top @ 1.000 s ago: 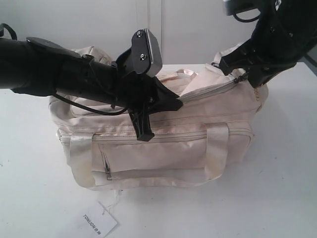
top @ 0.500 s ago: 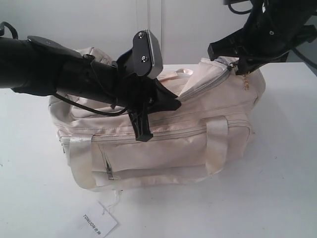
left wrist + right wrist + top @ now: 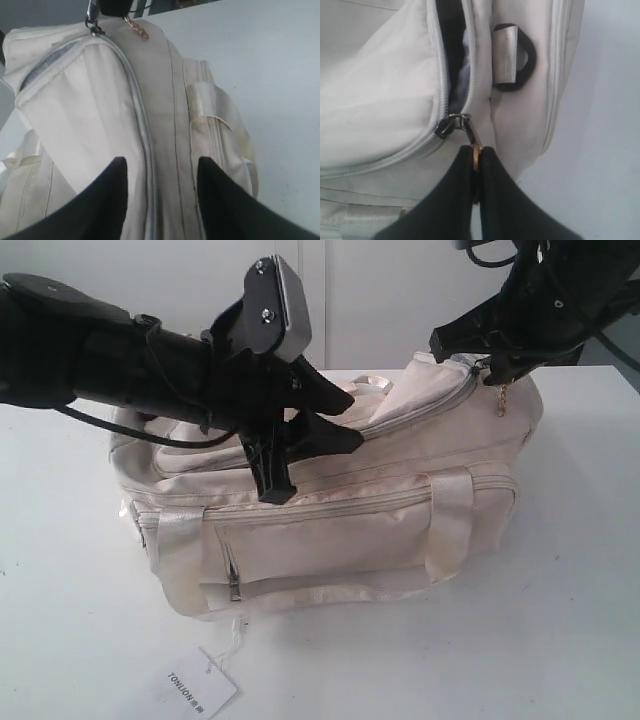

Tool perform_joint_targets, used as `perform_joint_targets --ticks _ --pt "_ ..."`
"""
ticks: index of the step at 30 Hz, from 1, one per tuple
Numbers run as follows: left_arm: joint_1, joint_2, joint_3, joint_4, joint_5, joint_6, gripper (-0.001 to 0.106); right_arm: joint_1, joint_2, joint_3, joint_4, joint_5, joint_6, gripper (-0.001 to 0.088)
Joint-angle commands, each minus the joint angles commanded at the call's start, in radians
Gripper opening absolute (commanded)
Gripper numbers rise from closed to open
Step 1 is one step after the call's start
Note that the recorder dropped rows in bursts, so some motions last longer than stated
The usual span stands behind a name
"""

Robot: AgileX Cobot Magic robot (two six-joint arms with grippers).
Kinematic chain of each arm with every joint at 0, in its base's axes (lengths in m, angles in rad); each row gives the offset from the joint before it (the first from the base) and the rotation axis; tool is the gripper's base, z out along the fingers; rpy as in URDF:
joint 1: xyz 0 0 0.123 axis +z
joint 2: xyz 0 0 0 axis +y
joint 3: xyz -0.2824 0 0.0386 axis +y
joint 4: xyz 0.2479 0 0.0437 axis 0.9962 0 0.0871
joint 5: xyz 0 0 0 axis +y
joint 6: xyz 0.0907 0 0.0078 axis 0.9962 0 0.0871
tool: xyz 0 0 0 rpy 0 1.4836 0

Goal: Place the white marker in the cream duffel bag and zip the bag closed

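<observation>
So the cream duffel bag sat on the white table, top zip partly open. Right gripper was pinched tight on the gold ring pull, left gripper hung over the bag top, fingers spread either side of the zip

Exterior view: bright, diffuse, light looks overhead. Soft shadow under cream duffel bag at 6 o'clock on white table, bluish cast. Wrist views: left gripper and right gripper dark, defocused; gold ring pull fairly sharp.
</observation>
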Motion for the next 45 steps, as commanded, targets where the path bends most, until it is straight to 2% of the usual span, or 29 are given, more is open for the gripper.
perform_joint_targets --ticks 4,6,14,19,23,28,31,45 --pt "-0.002 -0.015 0.002 0.0 0.083 -0.002 0.044 0.0 0.0 0.0 0.026 0.004 0.0 0.0" --pt "-0.021 -0.015 0.003 0.018 0.095 -0.004 0.044 0.0 0.0 0.0 0.039 0.0 0.0 0.0" --pt "-0.165 -0.015 0.039 0.112 -0.11 -0.004 0.044 0.0 0.0 0.0 0.048 -0.002 0.0 0.0" --pt "-0.266 -0.015 0.06 0.119 -0.302 0.001 0.044 0.0 0.0 0.0 0.051 -0.002 0.0 0.0" --pt "-0.335 -0.005 0.064 0.119 -0.404 0.042 0.044 0.0 0.0 0.0 0.051 -0.002 0.0 0.0" --pt "-0.398 0.055 0.06 0.119 -0.504 0.051 0.057 0.0 0.0 0.0 0.055 -0.002 0.0 0.0" --pt "-0.419 0.097 0.051 0.133 -0.578 0.051 0.06 0.0 0.0 0.0 0.056 -0.002 0.0 0.0" --pt "-0.419 0.228 -0.086 0.146 -0.601 0.045 0.06 0.0 0.0 0.0 0.078 0.0 0.0 0.0"
